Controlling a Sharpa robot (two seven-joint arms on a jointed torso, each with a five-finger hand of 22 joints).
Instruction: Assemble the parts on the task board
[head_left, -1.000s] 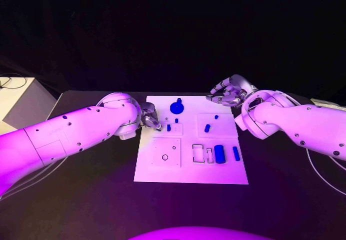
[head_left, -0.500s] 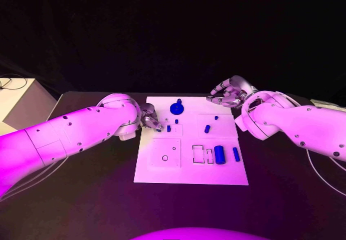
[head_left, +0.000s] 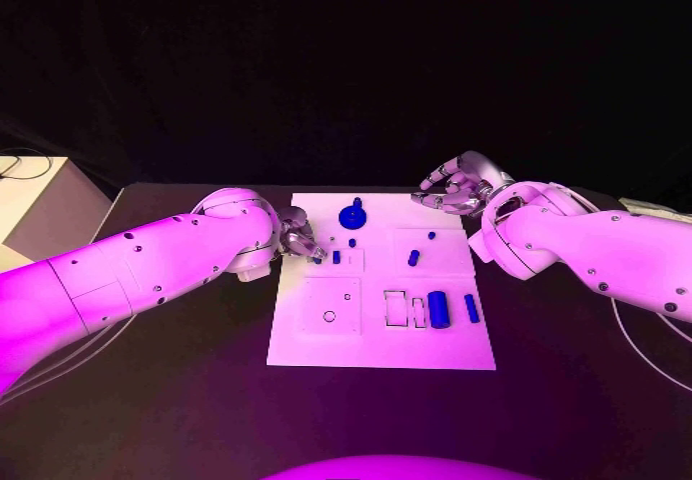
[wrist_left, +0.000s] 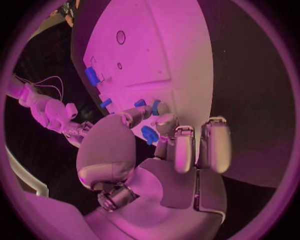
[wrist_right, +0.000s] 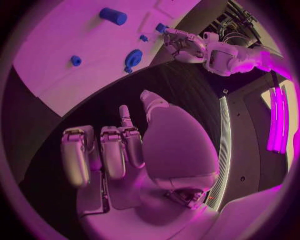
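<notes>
The white task board (head_left: 378, 345) lies mid-table. On it are a round blue knob (head_left: 353, 214), small blue pegs (head_left: 336, 257) (head_left: 414, 257), a blue cylinder (head_left: 438, 308) and a blue bar (head_left: 472, 307). My left hand (head_left: 300, 238) is at the board's left edge, its fingertips (wrist_left: 135, 115) by the pegs (wrist_left: 141, 103). A blue piece (wrist_left: 149, 134) shows between its thumb and fingers; whether it is held is unclear. My right hand (head_left: 459, 185) hovers off the board's far right corner with its fingers curled and nothing in them (wrist_right: 119, 150).
A pale box (head_left: 51, 205) stands at the table's far left. The board carries raised plates with round holes (head_left: 329, 316) and rectangular slots (head_left: 395, 307). Bare black table (head_left: 173, 380) lies on both sides of the board and in front of it.
</notes>
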